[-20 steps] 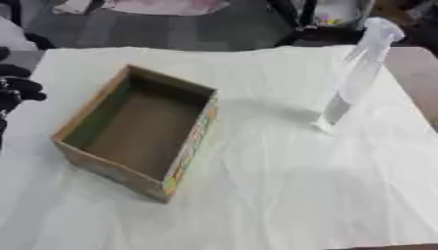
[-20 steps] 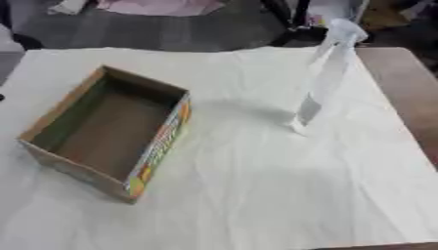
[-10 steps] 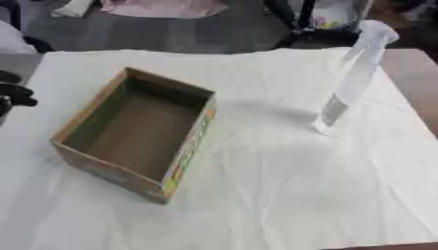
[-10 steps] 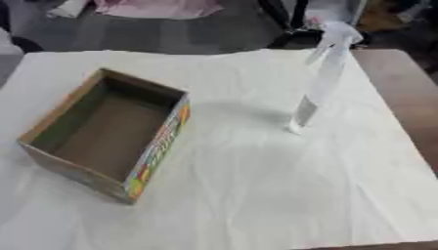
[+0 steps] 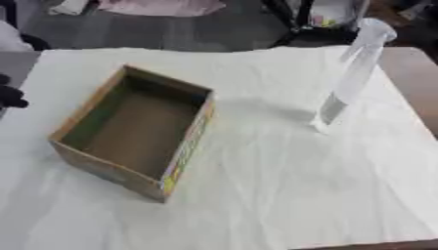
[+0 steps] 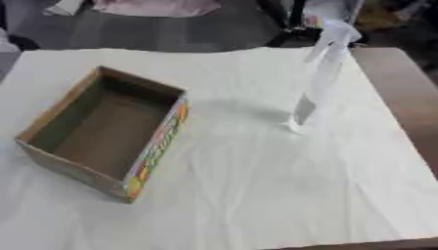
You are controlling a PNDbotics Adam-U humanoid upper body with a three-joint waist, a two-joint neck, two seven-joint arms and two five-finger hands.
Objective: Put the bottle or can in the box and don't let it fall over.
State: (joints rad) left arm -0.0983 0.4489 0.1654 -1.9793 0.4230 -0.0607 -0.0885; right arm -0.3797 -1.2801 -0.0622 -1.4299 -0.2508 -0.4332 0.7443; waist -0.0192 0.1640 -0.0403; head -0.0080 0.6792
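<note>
Nothing on the table has moved; the left hand (image 5: 10,95) is still at the far left of the box (image 5: 137,129).

Just a dark bit of that hand shows, so I cannot tell how its fingers are. No right hand shows. The box is open, with nothing in it. The bottle (image 5: 351,78) stands well to the right of the box, on the white cloth (image 5: 282,195). It has not been picked up yet.

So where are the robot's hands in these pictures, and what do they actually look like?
Almost nothing of them shows. In the left eye view, a small black rounded shape, part of the left hand, pokes in at the left edge beside the white tablecloth. It looks dark and knobbly; no cables, markings or silver parts can be made out, nor its fingers. The right hand appears in neither view.
</note>
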